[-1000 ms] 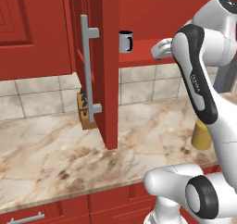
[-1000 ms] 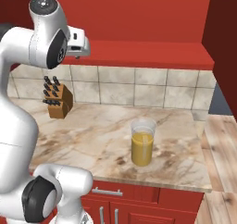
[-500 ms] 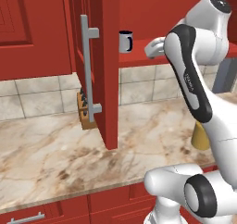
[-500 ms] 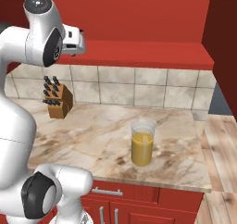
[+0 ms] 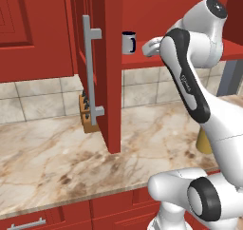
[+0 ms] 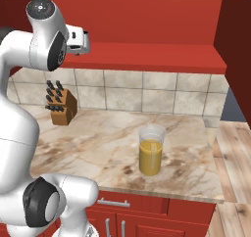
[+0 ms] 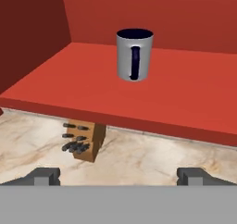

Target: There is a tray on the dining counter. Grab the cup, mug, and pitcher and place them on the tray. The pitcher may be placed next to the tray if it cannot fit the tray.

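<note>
Item: gripper (image 7: 118, 176), jaws spread to their widest and empty, the two grey fingertips (image 7: 44, 176) rising at the lower corners of the hand view, level with the front edge of the open cabinet's red shelf (image 7: 185, 102). Change noted: over the last second the arm has swung its upper links round and drawn the hand closer along the shelf front, while the base views hold the same framing, so the base is parked and only the arm travels; this reads as an approach on the first object to collect. Item: mug (image 7: 134, 54), grey, dark inside, upright on the shelf, its dark handle turned toward the hand; it stands straight ahead of the gripper and set back from the shelf edge, still apart from the fingertips. Item: pitcher (image 6: 151, 150), orange liquid, upright on the marble wall counter (image 6: 112, 148) below, untouched. Item: knife block (image 6: 60, 106) against the tiled backsplash, beneath the shelf.
</note>
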### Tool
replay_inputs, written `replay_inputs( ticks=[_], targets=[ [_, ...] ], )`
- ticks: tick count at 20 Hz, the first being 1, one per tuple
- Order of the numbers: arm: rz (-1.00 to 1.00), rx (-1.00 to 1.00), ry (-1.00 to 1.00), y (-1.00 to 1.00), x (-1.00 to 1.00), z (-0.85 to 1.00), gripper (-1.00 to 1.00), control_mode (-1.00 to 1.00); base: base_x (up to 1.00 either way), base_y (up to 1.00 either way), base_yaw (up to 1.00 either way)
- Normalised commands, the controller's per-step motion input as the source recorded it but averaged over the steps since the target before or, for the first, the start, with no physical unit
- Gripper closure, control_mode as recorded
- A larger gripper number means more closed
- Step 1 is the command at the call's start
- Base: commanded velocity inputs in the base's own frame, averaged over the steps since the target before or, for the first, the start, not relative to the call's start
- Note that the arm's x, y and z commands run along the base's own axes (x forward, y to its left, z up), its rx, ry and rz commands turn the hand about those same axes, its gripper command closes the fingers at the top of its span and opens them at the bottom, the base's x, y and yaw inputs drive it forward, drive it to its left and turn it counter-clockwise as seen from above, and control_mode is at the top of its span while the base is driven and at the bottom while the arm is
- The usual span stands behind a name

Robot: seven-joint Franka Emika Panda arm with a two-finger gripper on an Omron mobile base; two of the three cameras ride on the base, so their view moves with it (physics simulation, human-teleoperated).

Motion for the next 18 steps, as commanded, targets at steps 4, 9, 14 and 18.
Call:
replay_inputs(
  ticks=[4, 9, 14, 18],
  targets=[
    [0.0, 0.01, -0.12, 0.0, 0.26, -0.01, -1.0, -1.0, 0.0, 0.0, 0.0],
    [0.0, 0.01, -0.1, 0.0, 0.25, -0.03, -1.0, -1.0, 0.0, 0.0, 0.0],
    [0.0, 0.0, -0.02, 0.03, 0.18, 0.0, -1.0, -1.0, 0.0, 0.0, 0.0],
    [0.0, 0.0, 0.0, 0.03, 0.18, 0.0, -1.0, -1.0, 0.0, 0.0, 0.0]
  ],
)
